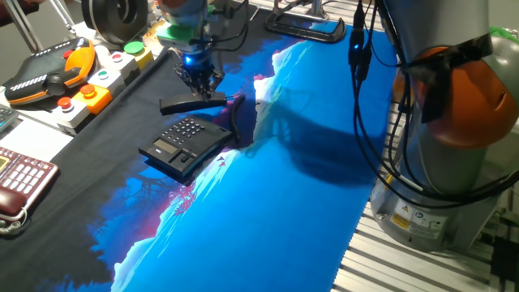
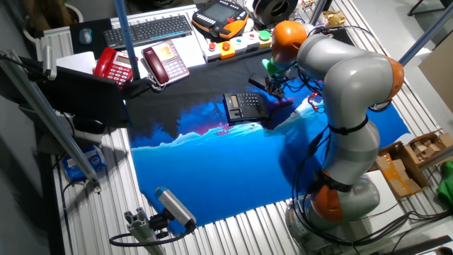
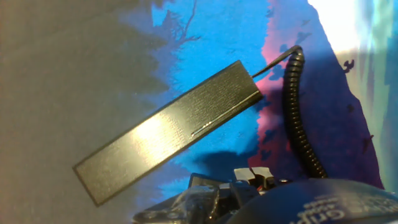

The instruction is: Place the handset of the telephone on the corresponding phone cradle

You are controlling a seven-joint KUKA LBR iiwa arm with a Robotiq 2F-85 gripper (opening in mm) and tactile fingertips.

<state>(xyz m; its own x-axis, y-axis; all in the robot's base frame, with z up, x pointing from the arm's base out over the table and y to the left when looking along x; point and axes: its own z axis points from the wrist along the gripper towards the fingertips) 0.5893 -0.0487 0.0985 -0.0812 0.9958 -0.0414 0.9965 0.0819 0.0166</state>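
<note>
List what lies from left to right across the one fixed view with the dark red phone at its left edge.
Dark red phone with pale keys → orange-and-black handheld pendant → small black plastic desk telephone → black hanging cables → grey-and-orange robot arm base.

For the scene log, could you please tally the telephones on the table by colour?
Black: 1, the telephone by the gripper, handset off.
Dark red: 1, the dark red phone.
Bright red: 1, the bright red phone.
Total: 3
</note>
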